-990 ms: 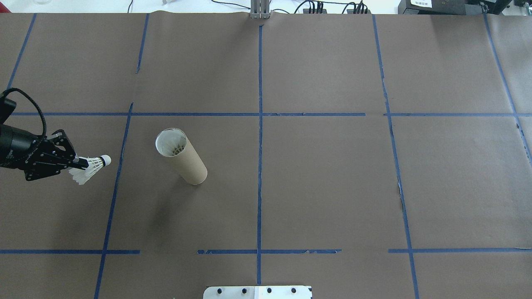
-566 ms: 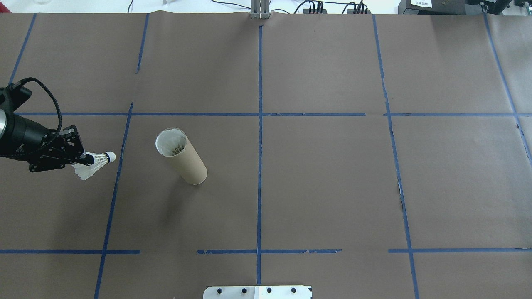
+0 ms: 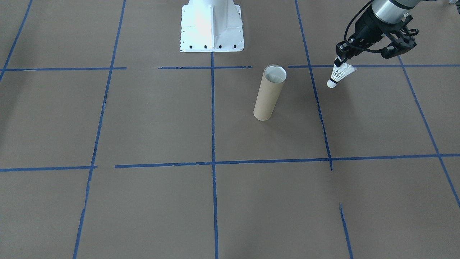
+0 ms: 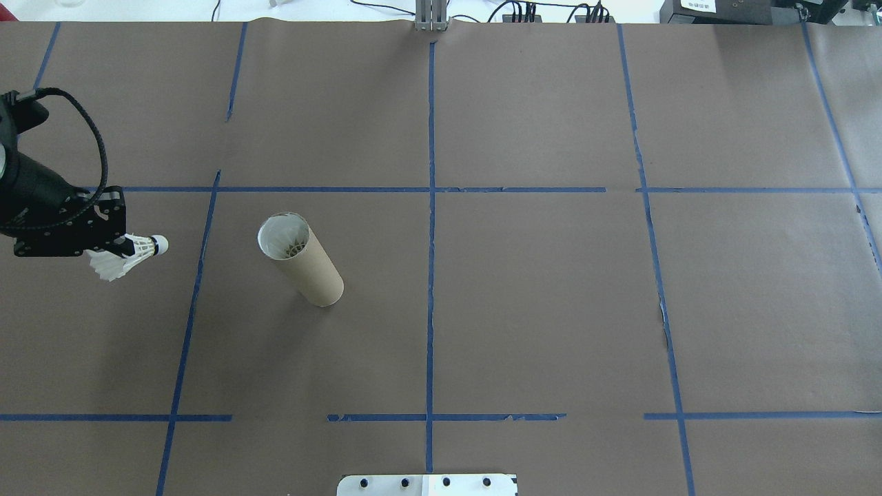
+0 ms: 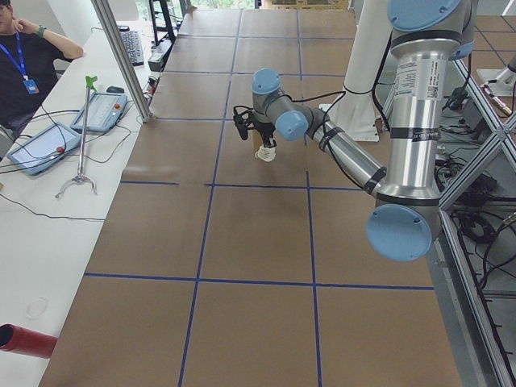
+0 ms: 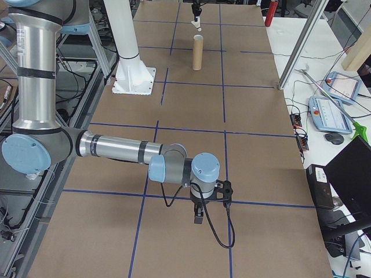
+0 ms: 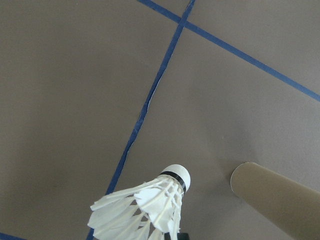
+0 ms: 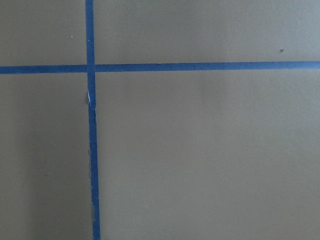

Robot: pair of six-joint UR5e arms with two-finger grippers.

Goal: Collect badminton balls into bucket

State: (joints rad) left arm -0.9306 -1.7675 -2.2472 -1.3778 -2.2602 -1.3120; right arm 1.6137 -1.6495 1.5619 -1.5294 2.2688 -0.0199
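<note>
Small white feather shuttlecock [image 4: 127, 253] clamped by its skirt in left gripper [image 4: 122, 242], cork tip outward, apart from tall brown cardboard tube [image 4: 301, 259]; right gripper's [image 6: 198, 218] state seemingly untellable.

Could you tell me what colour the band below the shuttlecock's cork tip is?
Black, clearest in the left wrist view: shuttlecock.

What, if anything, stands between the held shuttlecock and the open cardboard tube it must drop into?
Nothing visible. The left gripper holds the shuttlecock off to one side of the upright tube; only bare paper and a blue tape line lie between them.
</note>
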